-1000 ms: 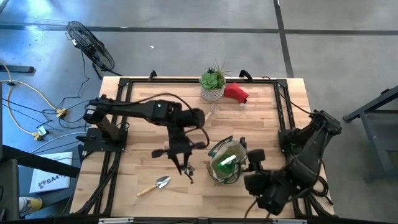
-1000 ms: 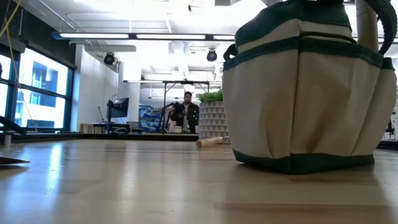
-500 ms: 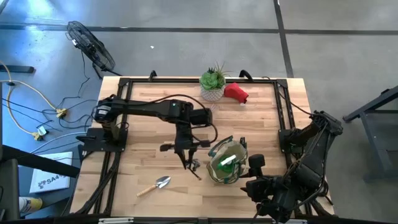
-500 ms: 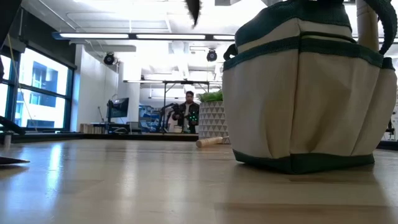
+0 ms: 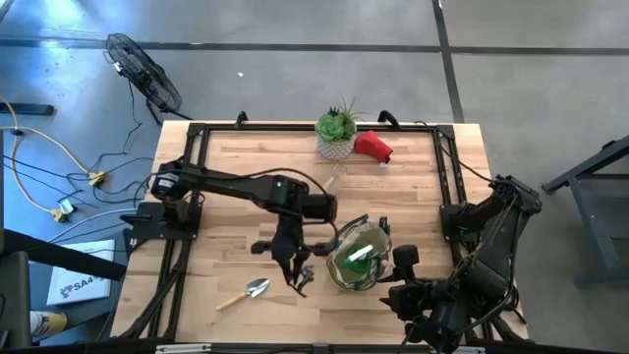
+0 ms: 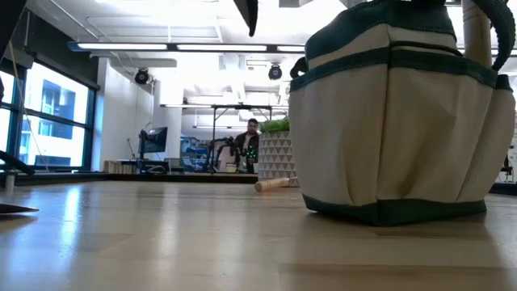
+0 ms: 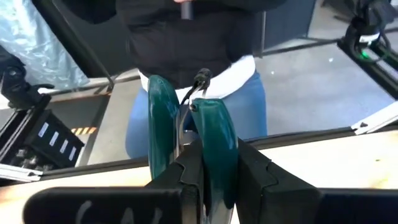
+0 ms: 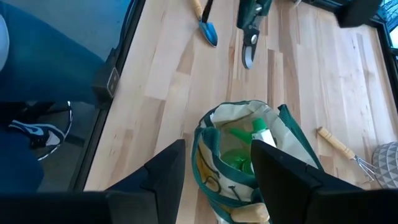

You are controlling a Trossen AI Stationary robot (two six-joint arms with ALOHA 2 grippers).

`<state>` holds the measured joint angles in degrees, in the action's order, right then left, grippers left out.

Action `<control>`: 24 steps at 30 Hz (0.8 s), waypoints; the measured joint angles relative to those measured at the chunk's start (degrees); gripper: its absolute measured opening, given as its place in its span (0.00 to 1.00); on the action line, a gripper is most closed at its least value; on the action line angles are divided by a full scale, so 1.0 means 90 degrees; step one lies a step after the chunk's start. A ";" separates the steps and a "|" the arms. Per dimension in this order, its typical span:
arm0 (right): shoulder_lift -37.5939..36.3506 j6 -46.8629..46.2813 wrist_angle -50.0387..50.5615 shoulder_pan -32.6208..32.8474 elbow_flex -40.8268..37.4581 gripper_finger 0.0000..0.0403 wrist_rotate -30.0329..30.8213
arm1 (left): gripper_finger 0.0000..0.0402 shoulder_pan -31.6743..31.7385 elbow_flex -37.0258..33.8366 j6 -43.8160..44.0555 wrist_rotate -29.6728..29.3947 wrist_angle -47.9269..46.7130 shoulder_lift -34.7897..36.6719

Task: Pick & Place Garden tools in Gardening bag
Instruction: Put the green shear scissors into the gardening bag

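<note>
My left gripper (image 5: 295, 264) is shut on green-handled pruners (image 7: 189, 134), just left of the tan, green-rimmed gardening bag (image 5: 359, 254). The pruners' silver blade (image 8: 247, 55) hangs above the table. The bag stands on its base (image 6: 388, 212) and holds a green spray bottle (image 8: 245, 152). A silver trowel (image 5: 246, 292) lies near the front edge. A wooden-handled tool (image 8: 339, 146) lies beyond the bag. A red soft item (image 5: 373, 146) lies at the far edge. My right gripper (image 8: 221, 180) is open and empty, above the bag's near right side. My left gripper pinches the pruners between its two fingers (image 7: 186, 171) at the lower part of the two handles (image 7: 214, 165). The fingers come about level, pointing toward the table's near edge. The handles stand up above the fingers and the blade hangs below, clear of the table.
A green spiky plant in a white pot (image 5: 336, 133) stands at the far edge beside the red item. A person (image 7: 199, 37) stands at the table's near edge. Another person (image 6: 252, 141) shows far off in the room. Bare wood lies left of the trowel.
My left gripper has carried the pruners toward the table's near edge and a little right, closer to the bag; their dark tip has come into the top of the low view. My right arm has drawn back toward the near right corner.
</note>
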<state>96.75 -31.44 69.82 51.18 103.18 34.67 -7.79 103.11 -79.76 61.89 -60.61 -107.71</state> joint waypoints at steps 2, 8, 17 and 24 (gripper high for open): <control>0.0000 0.0007 0.0000 -0.0002 -0.0002 0.44 -0.0007 | 0.11 -0.0029 0.0000 -0.0075 -0.0123 -0.0007 -0.0001; 0.0000 0.0070 0.0000 -0.0002 -0.0005 0.44 -0.0006 | 0.11 -0.0010 0.0000 -0.0400 -0.0134 -0.0176 -0.0001; 0.0002 0.0088 -0.0043 -0.0032 -0.0005 0.44 0.0039 | 0.11 -0.0042 0.0000 -0.0768 -0.0103 -0.0171 -0.0110; 0.0006 0.0090 -0.0232 -0.0075 -0.0007 0.44 0.0039 | 0.11 -0.0120 -0.0017 -0.0754 -0.0075 -0.0099 -0.0277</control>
<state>96.81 -30.63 67.73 50.51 103.11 35.03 -8.86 102.96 -86.55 61.22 -61.49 -110.21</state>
